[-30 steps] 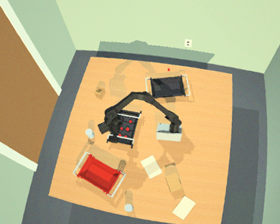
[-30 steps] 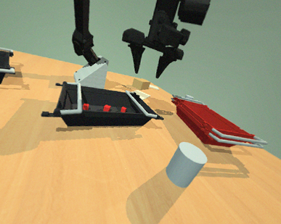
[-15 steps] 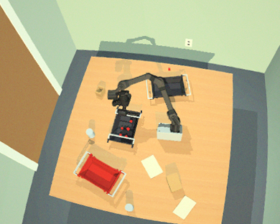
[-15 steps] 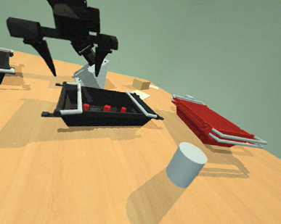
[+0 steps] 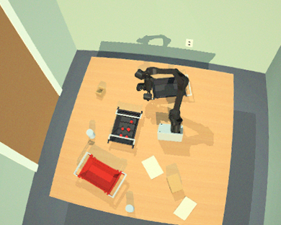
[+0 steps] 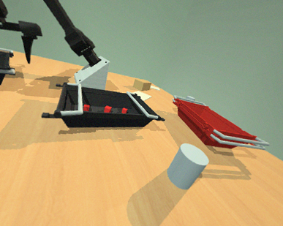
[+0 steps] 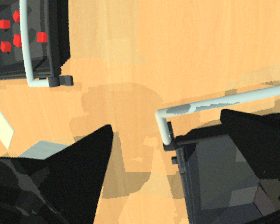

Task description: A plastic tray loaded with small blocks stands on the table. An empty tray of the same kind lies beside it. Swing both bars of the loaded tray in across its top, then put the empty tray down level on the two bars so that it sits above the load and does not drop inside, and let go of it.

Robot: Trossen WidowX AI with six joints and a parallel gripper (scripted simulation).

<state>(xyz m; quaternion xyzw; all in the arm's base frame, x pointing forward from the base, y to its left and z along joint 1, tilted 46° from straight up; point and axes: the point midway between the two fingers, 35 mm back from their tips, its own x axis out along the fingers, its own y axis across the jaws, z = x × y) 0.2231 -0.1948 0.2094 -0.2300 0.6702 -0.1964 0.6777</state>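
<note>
The loaded black tray (image 5: 119, 140) (image 6: 107, 122) (image 7: 59, 45) stands mid-table with several red blocks (image 5: 128, 129) (image 6: 108, 109) (image 7: 42, 37) inside. Its two white bars lie across its top, one near each end; one bar (image 6: 142, 105) (image 7: 25, 45) is nearest one end, the other (image 5: 128, 115) (image 6: 80, 99) nearest the opposite end. An empty dark tray (image 5: 169, 87) (image 7: 215, 160) stands at the back; its right bar (image 5: 190, 85) is swung outward. My gripper (image 7: 167, 122) is open and empty above this tray's left end, one finger over the tray, the other over bare table. The arm partly hides this tray.
An empty red tray (image 5: 100, 172) (image 6: 218, 123) with outward bars is at the front left. Pale cylinders (image 5: 90, 134) (image 5: 129, 208) (image 6: 188, 167), a tan block (image 5: 174, 182) (image 6: 142, 84), paper sheets (image 5: 152, 167) (image 5: 185, 208) and a small box (image 5: 100, 90) stand or lie around.
</note>
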